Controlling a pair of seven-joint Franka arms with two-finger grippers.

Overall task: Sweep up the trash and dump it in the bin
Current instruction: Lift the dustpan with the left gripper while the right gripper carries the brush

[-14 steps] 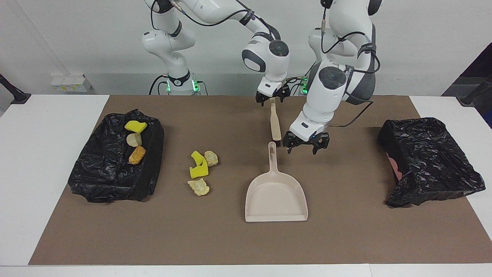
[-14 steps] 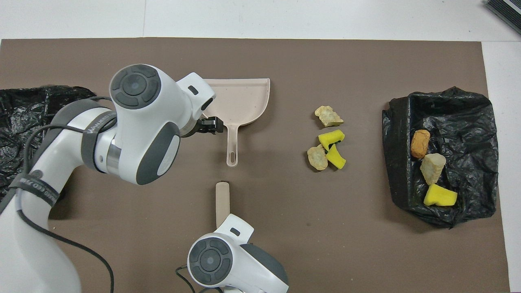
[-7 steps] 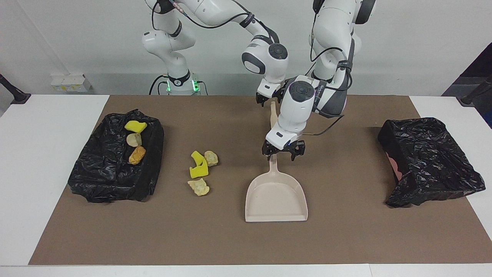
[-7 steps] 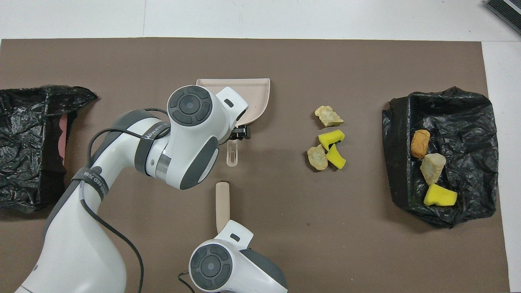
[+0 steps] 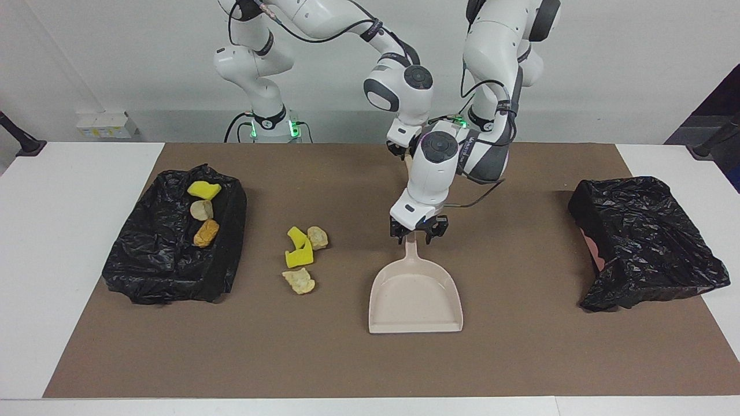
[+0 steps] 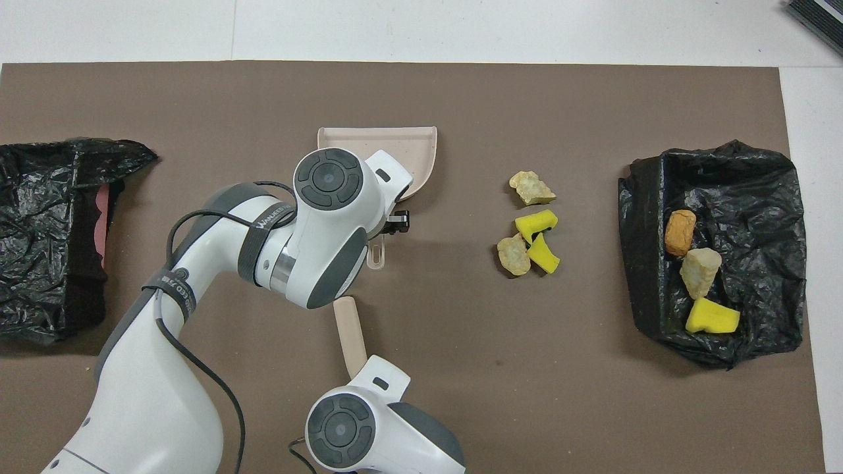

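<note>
Four loose bits of trash (image 5: 302, 257) are what we can count out on the brown mat (image 5: 520, 358) covering the bench (image 5: 58, 231): two yellow chunks and two cream ones, bunched together between the dustpan (image 5: 415, 294) and the black bin bag (image 5: 173, 248) at the right arm's end. Three more pieces (image 5: 202, 214), yellow, cream and orange-brown, already sit in that bag. Our left gripper (image 5: 418, 230) is down at the dustpan's handle, well apart from the loose pile, which lies off toward the right arm's end of the bench and a bit farther from the robots. Its fingers are still mostly open, closing but not yet clamped onto the handle. The pan itself lies flat on the mat with its open mouth pointing away from the robots. Our right gripper (image 5: 404, 151) is back near the robots' edge of the mat, pinched down on the beige brush (image 6: 349, 332), whose handle pokes out toward the dustpan; from the facing view it's mostly hidden by the left arm. It's also nowhere near the pile. Another black bag (image 5: 647, 242) sits at the left arm's end.
</note>
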